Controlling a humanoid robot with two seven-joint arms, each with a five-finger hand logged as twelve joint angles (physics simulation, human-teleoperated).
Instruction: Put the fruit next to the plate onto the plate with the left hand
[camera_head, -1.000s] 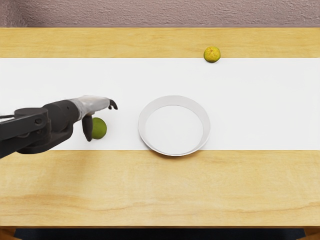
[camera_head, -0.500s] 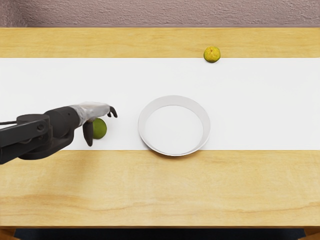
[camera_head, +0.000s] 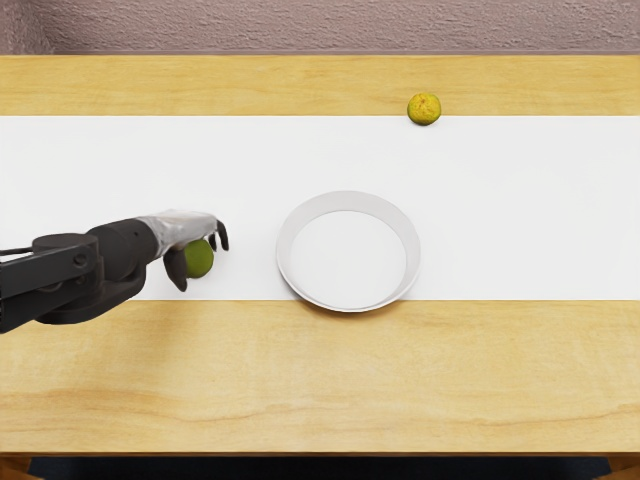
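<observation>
Left of the plate (camera_head: 284, 228), outside it — fingers (camera_head: 221, 237) of the left hand (camera_head: 178, 232) curled around the green fruit (camera_head: 198, 259).

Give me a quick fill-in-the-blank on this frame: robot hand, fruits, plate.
1. The green fruit sits in the curled fingers of the ___ robot hand.
2. The plate holds ___ fruit.
3. The far fruit, at the edge of the white runner, is ___ in colour.
Missing words: left; no; yellow.
</observation>
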